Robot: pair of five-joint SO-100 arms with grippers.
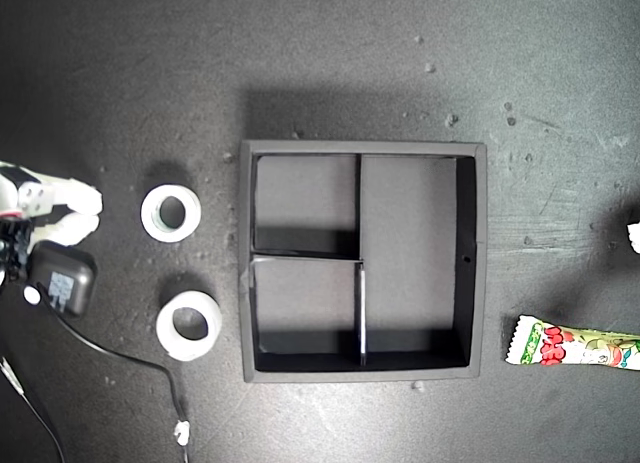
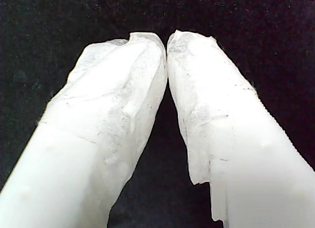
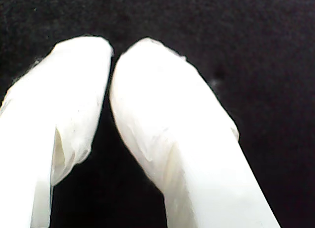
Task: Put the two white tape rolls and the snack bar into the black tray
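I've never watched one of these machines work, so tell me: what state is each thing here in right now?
black tray: all three compartments empty.
upper tape roll: lying flat on the table, outside the tray.
lower tape roll: lying flat on the table, outside the tray.
snack bar: sealed, lying on the table.
my first gripper: shut, holding nothing.
my second gripper: shut, holding nothing.

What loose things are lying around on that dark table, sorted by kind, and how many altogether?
White tape rolls: 2, one and another, both outside the tray
Snack bar: 1, partly cut off at the exterior view's right edge
Black tray: 1, nothing in its compartments
Total: 4
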